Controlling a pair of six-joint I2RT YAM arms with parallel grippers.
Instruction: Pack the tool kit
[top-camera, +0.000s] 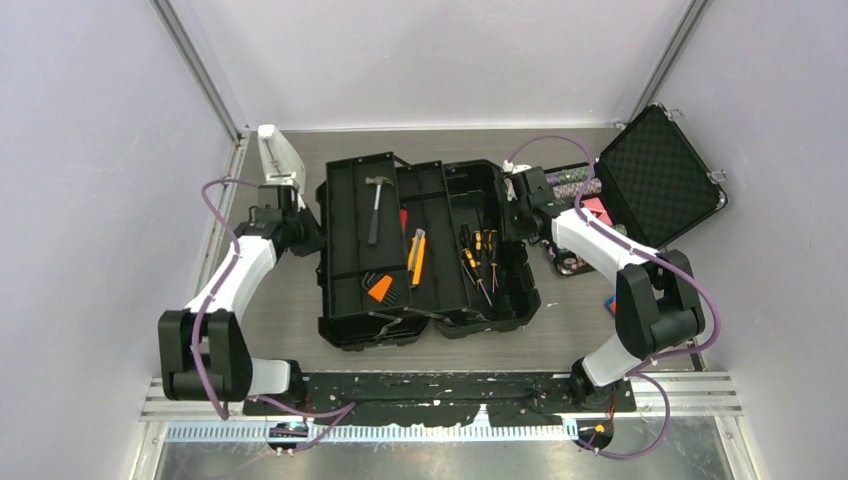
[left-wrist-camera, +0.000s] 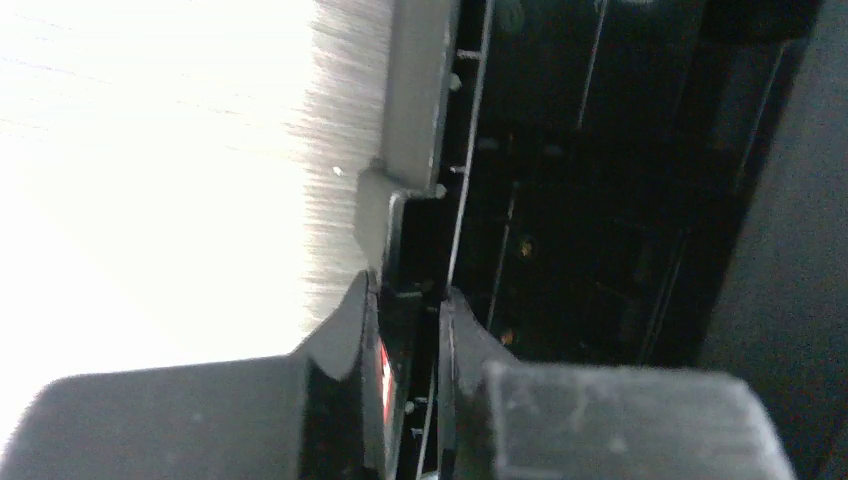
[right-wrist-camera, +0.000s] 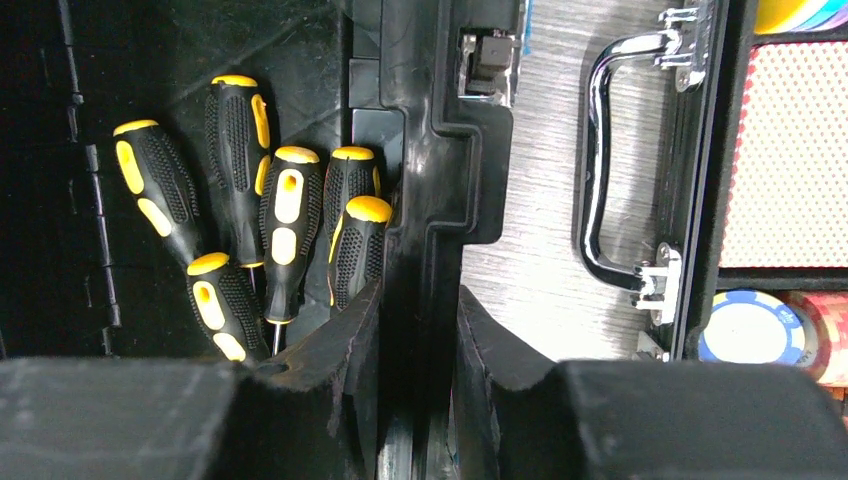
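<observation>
The black toolbox lies open at the table's middle. A hammer and an orange-tagged key set lie in its left half. A yellow knife and a red tool lie in the middle. Several yellow-black screwdrivers lie in the right half and show in the right wrist view. My left gripper is shut on the left half's outer edge; its point in the left wrist view is. My right gripper is shut on the right wall; its point in the right wrist view is.
A smaller foam-lined black case stands open at the back right, close behind my right arm. Its chrome handle and poker chips lie just right of the toolbox wall. A white object stands at the back left.
</observation>
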